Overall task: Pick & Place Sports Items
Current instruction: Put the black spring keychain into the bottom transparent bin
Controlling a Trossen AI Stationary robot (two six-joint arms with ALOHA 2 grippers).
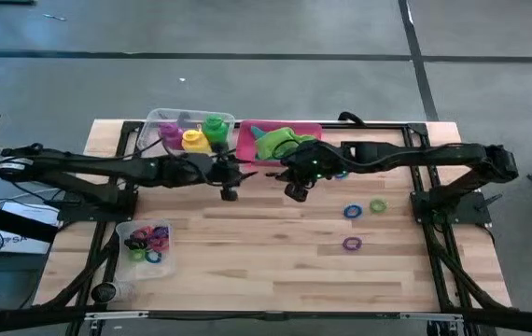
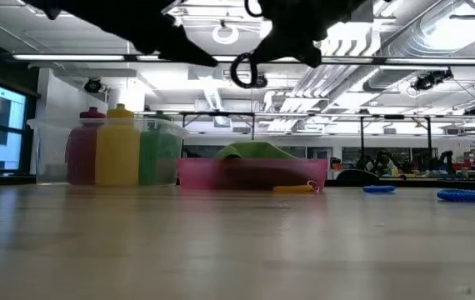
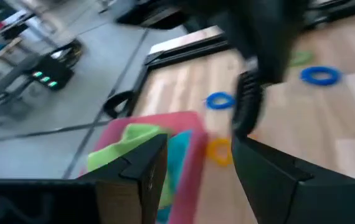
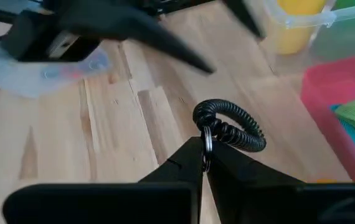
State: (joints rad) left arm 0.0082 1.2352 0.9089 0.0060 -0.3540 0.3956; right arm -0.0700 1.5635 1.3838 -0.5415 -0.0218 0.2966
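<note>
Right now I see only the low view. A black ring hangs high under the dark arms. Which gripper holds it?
Observer: The right gripper. Its wrist view shows the fingers shut on the black coiled ring.
Operator: Is the left gripper holding something too?
Observer: No. The left gripper is open with nothing between its fingers. From above it sits close beside the right one.
Operator: I see rings lying on the table. Is there a container for them?
Observer: Yes. The high view shows a small clear tub with coloured rings already in it, near the table's front edge on the left arm's side.
</note>
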